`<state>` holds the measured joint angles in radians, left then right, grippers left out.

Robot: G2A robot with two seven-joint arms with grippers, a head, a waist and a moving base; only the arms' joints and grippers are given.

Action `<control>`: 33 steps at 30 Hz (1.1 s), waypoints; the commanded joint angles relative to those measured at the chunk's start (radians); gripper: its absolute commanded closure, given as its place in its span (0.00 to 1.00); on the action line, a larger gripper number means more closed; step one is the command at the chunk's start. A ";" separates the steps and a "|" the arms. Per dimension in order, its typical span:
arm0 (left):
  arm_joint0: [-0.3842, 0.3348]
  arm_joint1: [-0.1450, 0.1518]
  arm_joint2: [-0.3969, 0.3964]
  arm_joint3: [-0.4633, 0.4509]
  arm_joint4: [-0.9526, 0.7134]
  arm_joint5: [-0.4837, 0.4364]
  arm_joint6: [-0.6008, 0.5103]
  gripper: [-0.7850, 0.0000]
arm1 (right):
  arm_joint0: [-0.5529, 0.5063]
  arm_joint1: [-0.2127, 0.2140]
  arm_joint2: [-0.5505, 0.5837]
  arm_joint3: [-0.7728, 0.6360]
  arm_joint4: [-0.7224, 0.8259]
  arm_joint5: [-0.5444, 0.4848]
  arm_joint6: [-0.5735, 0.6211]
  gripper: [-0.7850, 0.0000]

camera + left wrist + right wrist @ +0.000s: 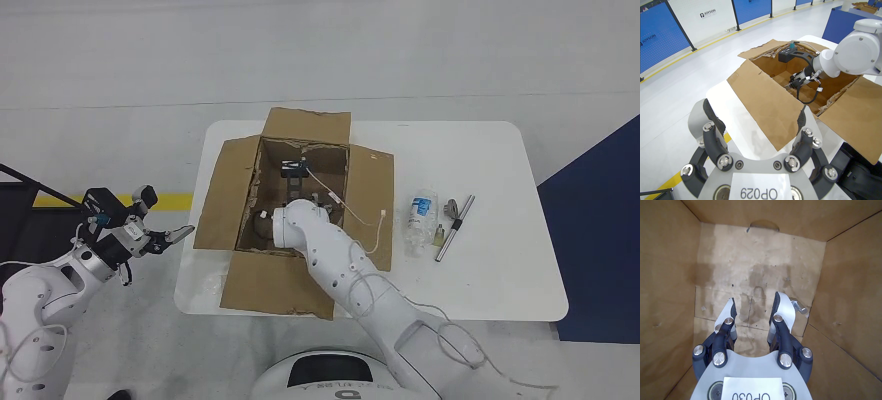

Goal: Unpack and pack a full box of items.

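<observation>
An open cardboard box point(372, 195) stands on the white table point(480, 270), flaps spread. My right arm point(330, 255) goes down into it. Inside, my right gripper point(754, 303) is open just above the box floor point(761, 262), with nothing between its fingers. A small metal cylinder point(799, 308) lies on the floor right beside one finger. My left gripper point(755, 109) is open and empty, held off the table's left edge and pointing at the box point(772, 98). In the left wrist view the right arm point(848, 55) dips into the box.
On the table right of the box lie a clear water bottle point(420, 215), a small bottle point(438, 235), a slim metal tool point(455, 228) and a round metal piece point(452, 208). A white cable point(350, 205) trails over the right flap.
</observation>
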<state>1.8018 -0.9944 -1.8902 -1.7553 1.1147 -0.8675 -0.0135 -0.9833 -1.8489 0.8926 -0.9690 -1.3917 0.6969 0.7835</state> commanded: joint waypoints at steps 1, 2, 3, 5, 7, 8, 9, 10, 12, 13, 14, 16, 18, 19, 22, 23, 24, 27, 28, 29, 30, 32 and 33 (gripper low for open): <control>0.000 0.000 0.000 0.000 0.000 0.000 0.000 0.00 | -0.025 0.005 0.011 -0.042 -0.009 0.006 -0.018 0.46; 0.000 0.000 0.000 0.000 0.000 0.000 0.000 0.00 | -0.044 0.009 0.018 -0.070 -0.019 0.011 -0.027 0.46; 0.000 0.000 0.000 0.000 0.000 0.000 0.000 0.00 | -0.070 0.016 0.030 -0.109 -0.037 0.022 -0.036 0.47; 0.000 0.000 0.000 0.000 0.000 0.000 0.000 0.00 | -0.104 0.024 0.046 -0.159 -0.065 0.037 -0.039 0.46; 0.000 0.000 0.000 0.000 0.000 0.000 0.000 0.00 | -0.147 0.036 0.068 -0.225 -0.101 0.039 -0.025 0.47; 0.000 0.000 0.000 0.000 0.000 0.000 0.000 0.00 | -0.158 0.039 0.076 -0.242 -0.111 0.045 -0.020 0.47; 0.000 0.000 0.000 0.000 0.000 0.000 0.000 0.00 | -0.176 0.044 0.088 -0.271 -0.128 0.045 -0.008 0.47; 0.000 0.000 0.000 0.000 0.000 0.000 0.000 0.00 | -0.185 0.047 0.098 -0.284 -0.137 0.044 0.005 0.47; 0.000 0.000 0.000 0.000 0.000 0.000 0.000 0.00 | -0.189 0.050 0.112 -0.289 -0.154 0.044 0.029 0.47; 0.000 0.000 0.000 0.000 0.000 0.000 0.000 0.00 | -0.186 0.051 0.117 -0.284 -0.156 0.036 0.047 0.46; 0.000 0.000 0.000 0.000 0.000 0.000 0.000 0.00 | -0.179 0.051 0.121 -0.275 -0.157 0.030 0.063 0.46; 0.000 0.000 0.000 0.000 0.000 0.000 0.000 0.00 | -0.157 0.049 0.126 -0.245 -0.155 0.020 0.088 0.47; 0.000 0.000 0.000 0.000 0.000 0.000 0.000 0.00 | -0.132 0.045 0.129 -0.206 -0.157 0.034 0.102 0.44; 0.000 0.000 0.000 0.000 0.000 0.000 0.000 0.00 | -0.121 0.042 0.126 -0.193 -0.150 0.035 0.105 0.45; 0.000 0.000 0.000 0.000 0.000 0.000 0.000 0.00 | -0.097 0.035 0.125 -0.154 -0.134 0.042 0.103 0.49; 0.000 0.000 0.000 0.000 0.000 0.000 0.000 0.00 | -0.089 0.033 0.126 -0.141 -0.128 0.045 0.104 0.50; 0.000 0.000 0.000 0.000 0.000 0.000 0.000 0.00 | -0.081 0.031 0.129 -0.129 -0.121 0.044 0.104 0.51; 0.000 0.000 0.000 0.000 0.000 0.000 0.000 0.00 | -0.058 0.026 0.137 -0.089 -0.099 0.039 0.105 0.57; 0.000 0.000 0.000 0.000 0.000 0.000 0.000 0.00 | -0.051 0.025 0.139 -0.076 -0.093 0.038 0.102 0.61; 0.000 0.000 0.000 0.000 0.000 0.000 0.000 0.00 | -0.045 0.023 0.140 -0.064 -0.088 0.039 0.099 0.65; 0.000 0.000 0.000 0.000 0.000 0.000 0.000 0.00 | -0.039 0.021 0.140 -0.053 -0.081 0.040 0.098 0.69; 0.000 0.000 0.000 0.000 0.000 0.000 0.000 0.00 | -0.028 0.017 0.142 -0.031 -0.073 0.050 0.095 0.86; 0.000 0.000 0.000 0.000 0.000 0.000 0.000 0.00 | -0.022 0.016 0.143 -0.019 -0.073 0.059 0.095 0.92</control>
<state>1.8018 -0.9944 -1.8902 -1.7553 1.1147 -0.8675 -0.0135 -1.0099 -1.8321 1.0350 -0.9973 -1.4652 0.7491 0.8781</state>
